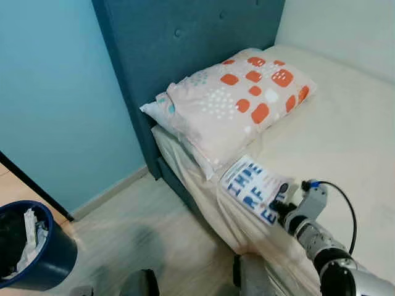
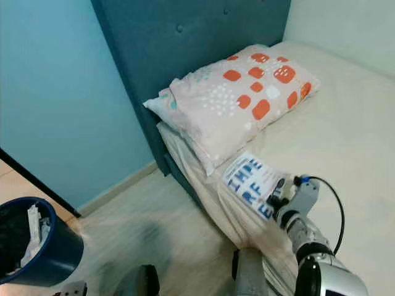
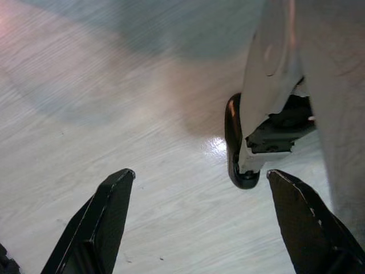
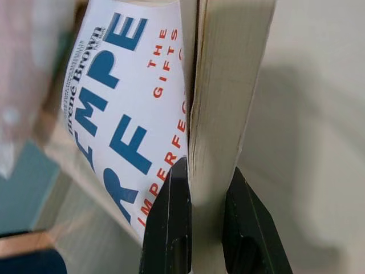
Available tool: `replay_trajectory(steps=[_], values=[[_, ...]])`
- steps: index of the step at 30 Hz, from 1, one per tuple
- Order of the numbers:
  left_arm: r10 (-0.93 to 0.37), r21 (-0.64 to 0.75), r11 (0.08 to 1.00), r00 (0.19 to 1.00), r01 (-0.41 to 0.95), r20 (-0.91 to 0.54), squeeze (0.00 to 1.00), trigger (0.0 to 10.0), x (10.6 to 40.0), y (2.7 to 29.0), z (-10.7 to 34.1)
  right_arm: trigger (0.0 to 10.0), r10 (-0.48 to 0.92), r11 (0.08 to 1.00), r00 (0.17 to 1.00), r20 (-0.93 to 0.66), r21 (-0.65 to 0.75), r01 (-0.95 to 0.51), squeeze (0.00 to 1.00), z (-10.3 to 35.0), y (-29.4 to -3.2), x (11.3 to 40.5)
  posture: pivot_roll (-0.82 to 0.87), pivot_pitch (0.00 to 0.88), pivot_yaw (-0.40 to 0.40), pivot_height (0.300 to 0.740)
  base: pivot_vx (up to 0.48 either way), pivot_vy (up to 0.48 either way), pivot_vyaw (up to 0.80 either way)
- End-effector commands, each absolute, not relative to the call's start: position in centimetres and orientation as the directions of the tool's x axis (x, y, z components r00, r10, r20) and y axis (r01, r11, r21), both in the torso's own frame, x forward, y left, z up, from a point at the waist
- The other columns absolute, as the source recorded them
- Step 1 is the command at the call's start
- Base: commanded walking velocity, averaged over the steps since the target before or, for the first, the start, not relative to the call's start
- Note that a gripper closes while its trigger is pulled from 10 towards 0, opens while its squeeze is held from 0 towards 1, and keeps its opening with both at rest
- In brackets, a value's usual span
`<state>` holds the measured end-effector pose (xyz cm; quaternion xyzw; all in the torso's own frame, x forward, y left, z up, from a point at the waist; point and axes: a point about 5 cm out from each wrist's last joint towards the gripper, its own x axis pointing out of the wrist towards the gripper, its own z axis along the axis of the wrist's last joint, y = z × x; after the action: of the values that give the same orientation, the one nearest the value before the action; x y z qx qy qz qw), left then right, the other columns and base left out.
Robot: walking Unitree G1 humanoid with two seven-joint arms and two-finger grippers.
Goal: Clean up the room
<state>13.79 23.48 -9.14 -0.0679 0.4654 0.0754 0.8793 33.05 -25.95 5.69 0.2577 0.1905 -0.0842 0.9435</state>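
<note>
Right wrist view has the right gripper (image 4: 197, 222) clenched on the paperback book's (image 4: 142, 97) page edge, its long axis running on ahead of the fingers, over the bed (image 1: 345, 123) edge just below the pillow (image 1: 237, 102), while the left gripper (image 3: 199, 222) hangs released above the floor.

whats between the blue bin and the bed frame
Bare pale wood-look floor in the left eye view, running from the dark blue round waste bin to the teal upholstered bed frame; nothing lies on that stretch.
</note>
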Motion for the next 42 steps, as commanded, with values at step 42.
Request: replay_trajectory(steps=[42], values=[[0.054,-0.047,0.984,0.539,-0.172,-0.841,0.00,10.0,13.1,23.4,-9.4,10.0,0.016,0.817,0.873,-0.488,0.510,0.270,0.00,4.1,-26.1,31.7,0.00,0.239,0.044,0.602,0.000,0.000,0.00]])
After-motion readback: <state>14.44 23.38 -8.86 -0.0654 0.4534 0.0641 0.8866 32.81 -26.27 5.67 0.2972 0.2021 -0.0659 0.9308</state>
